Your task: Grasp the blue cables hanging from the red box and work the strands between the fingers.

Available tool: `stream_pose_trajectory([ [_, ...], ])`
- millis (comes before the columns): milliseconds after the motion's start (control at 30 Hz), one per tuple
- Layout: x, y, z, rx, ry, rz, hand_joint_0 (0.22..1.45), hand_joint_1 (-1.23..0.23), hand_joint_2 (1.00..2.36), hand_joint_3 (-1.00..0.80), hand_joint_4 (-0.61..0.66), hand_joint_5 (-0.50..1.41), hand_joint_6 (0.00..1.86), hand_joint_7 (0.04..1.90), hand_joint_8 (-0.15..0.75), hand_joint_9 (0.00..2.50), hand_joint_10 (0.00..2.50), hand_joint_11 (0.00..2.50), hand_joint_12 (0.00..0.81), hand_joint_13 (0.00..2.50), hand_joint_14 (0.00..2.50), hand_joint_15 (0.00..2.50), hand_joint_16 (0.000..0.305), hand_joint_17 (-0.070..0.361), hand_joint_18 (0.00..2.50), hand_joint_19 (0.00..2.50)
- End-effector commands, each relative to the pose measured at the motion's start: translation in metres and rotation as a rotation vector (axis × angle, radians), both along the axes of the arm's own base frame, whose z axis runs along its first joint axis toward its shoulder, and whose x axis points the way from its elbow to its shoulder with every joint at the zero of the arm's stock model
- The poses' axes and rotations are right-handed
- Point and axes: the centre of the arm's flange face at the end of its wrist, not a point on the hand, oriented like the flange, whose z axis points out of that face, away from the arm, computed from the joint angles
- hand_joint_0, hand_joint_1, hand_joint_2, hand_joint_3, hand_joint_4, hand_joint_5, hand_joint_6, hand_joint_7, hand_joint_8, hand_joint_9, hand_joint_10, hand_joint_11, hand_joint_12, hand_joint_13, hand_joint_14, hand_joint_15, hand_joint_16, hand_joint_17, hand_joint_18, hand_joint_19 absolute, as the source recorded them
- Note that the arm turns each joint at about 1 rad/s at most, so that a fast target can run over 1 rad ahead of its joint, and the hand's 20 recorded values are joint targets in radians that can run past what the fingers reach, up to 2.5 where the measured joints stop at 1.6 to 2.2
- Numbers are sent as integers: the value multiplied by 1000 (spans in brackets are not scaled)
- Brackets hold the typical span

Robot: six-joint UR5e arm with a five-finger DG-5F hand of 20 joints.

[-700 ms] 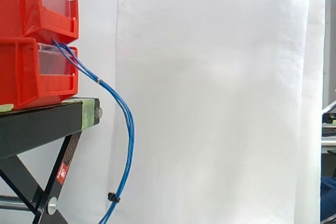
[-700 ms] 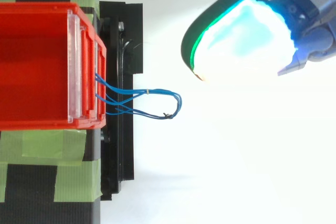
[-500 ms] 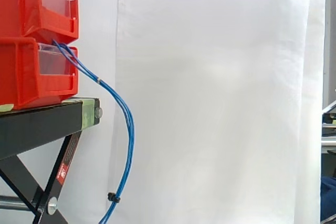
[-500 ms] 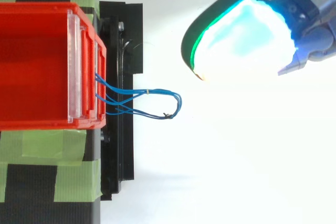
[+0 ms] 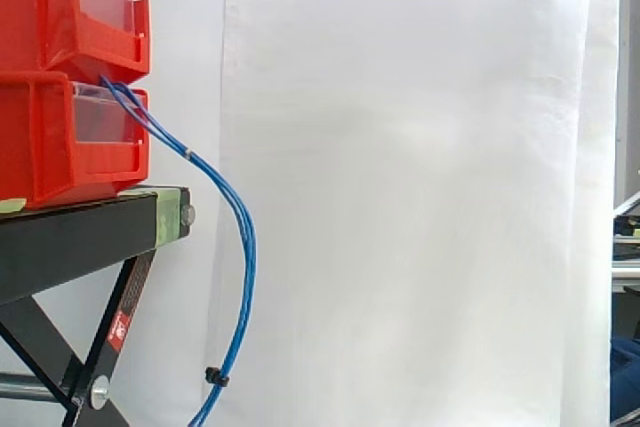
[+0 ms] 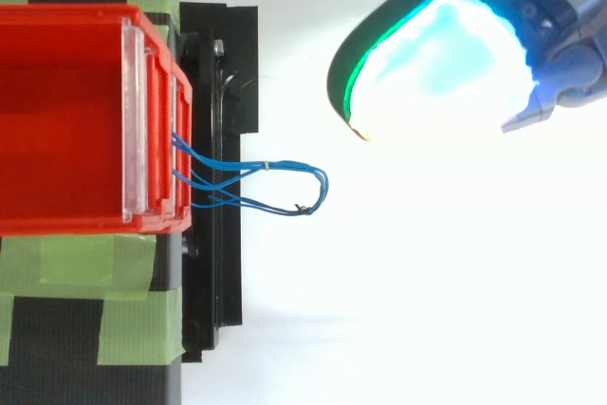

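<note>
Blue cables [image 6: 275, 185] hang free, nothing gripping them. In top view they loop out from the bin front toward the hand's side, but sit left of and lower than the hand [image 6: 432, 64], well apart, no contact. Small pale band [image 6: 268, 168] on the loop's upper strand, black tie [image 6: 302, 209] at its lower end, both nearer the hand than the bins are.

Side view: cables [image 5: 240, 237] leave the lower red bin [image 5: 50, 137] at its top front edge, just under the upper red bin [image 5: 60, 7], arc out past the stand's edge & drop down, tie low on the run.

Hand: cyan-white glow w/ green rim, up close to the top cam. Can't tell if it's spread or closed.

Further from hand: black stand [image 5: 80, 242] under the bins, green tape [image 6: 95, 310] on its top. White curtain [image 5: 400, 197] behind.
</note>
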Motion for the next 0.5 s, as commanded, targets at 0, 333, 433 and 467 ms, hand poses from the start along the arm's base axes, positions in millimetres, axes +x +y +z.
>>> stream_pose_trajectory([
  [0, 0, 0, 0, 1, 1, -2, 710, -512, 1000, -1000, 207, -275, 4, 630, 260, 235, 0, 0, 353, 103, 3, 131, 59, 132, 0, 130],
  [333, 1, 2, -1, 0, 2, 3, 711, -516, 1000, -1000, 208, -270, 4, 630, 261, 240, 0, 0, 353, 108, 3, 135, 59, 132, 0, 128],
  [433, 0, 3, 0, 0, 0, 3, 711, -516, 1000, -1000, 209, -269, 4, 627, 262, 242, 1, 0, 353, 111, 3, 136, 58, 131, 0, 137],
  [467, 1, 4, -1, 0, 2, 4, 711, -517, 1000, -1000, 210, -268, 4, 631, 262, 243, 0, 0, 352, 113, 3, 133, 58, 131, 0, 136],
])
